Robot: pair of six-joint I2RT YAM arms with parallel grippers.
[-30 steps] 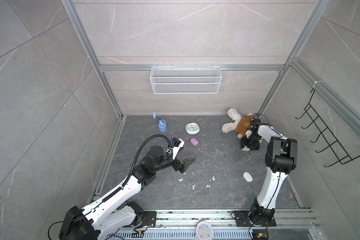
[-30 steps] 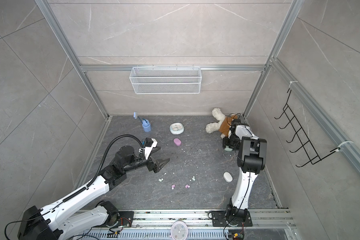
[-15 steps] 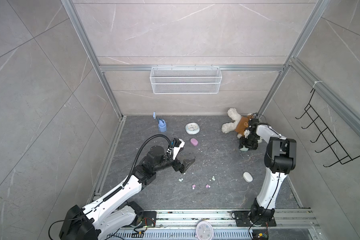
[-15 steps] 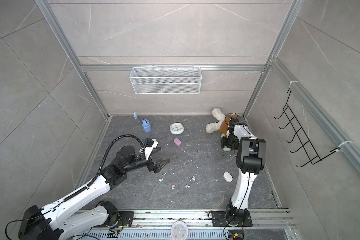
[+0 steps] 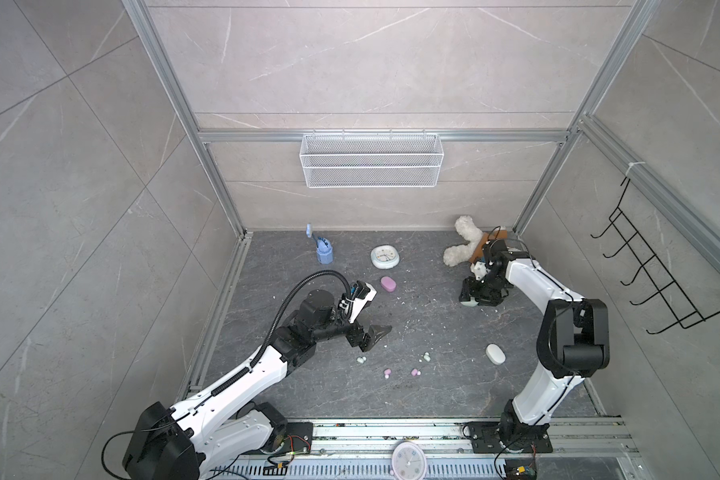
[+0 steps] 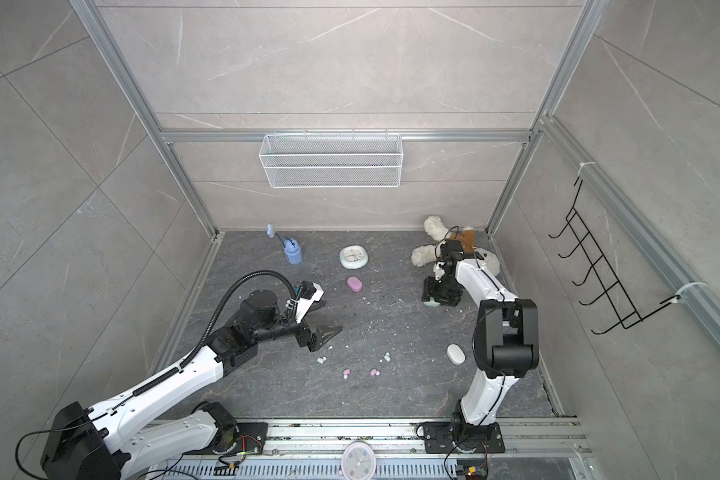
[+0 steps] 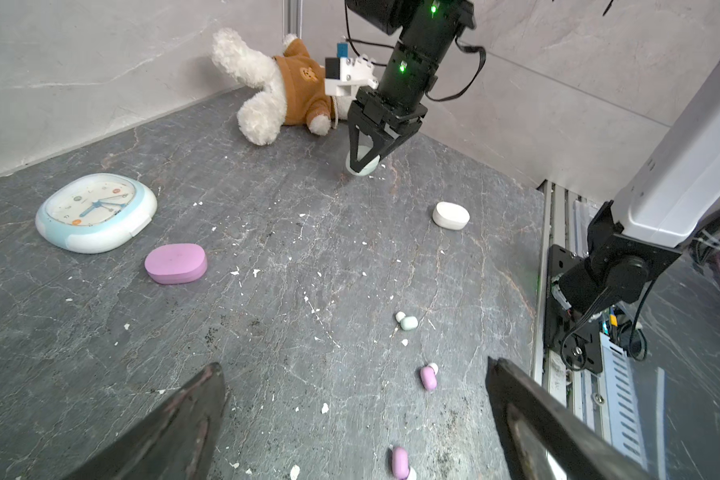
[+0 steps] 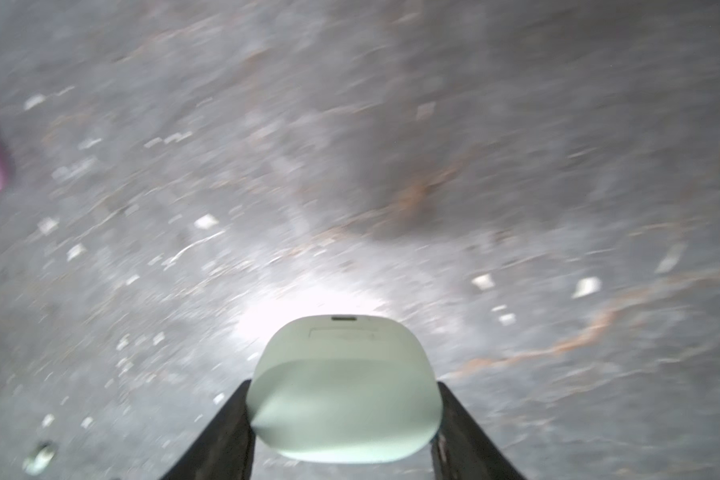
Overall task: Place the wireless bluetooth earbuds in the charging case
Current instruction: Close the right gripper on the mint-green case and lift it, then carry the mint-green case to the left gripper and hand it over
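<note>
Plastic buds (image 5: pixel 426 356) loose on floor (image 5: pixel 433 399), mint case (image 5: pixel 469 303) clamped with lid down

Top views: right gripper (image 5: pixel 474 299) was closed on the mint case, low beside the teddy (image 5: pixel 461 246) and well apart from the buds. Left gripper (image 6: pixel 327 334) hung empty over the floor, jaws spread wide, near one mint bud (image 6: pixel 321 360). Two pink buds (image 6: pixel 346 373) lay close by. Also shut and untouched: pink case (image 5: pixel 388 284), white case (image 5: pixel 495 354).

Left wrist: the buds looked like tiny glossy beans with pale tips, far smaller than the fingers (image 7: pixel 175 424). I found no white pair and couldn't separate one from the crumbs (image 7: pixel 325 408).

Right wrist: both fingers touched the mint case's sides. Its seam looked closed. The floor was blurred.

Risks, my read:
- Lid was down, so nothing could go in. A squeeze across the sides could hold it shut or pop the case out.
- Wide jaws on a bean that small could flick it or let it roll on the hard floor.
- Crumbs could be picked as a bud.
- Three case colours meant a bud could land in the wrong one.
</note>
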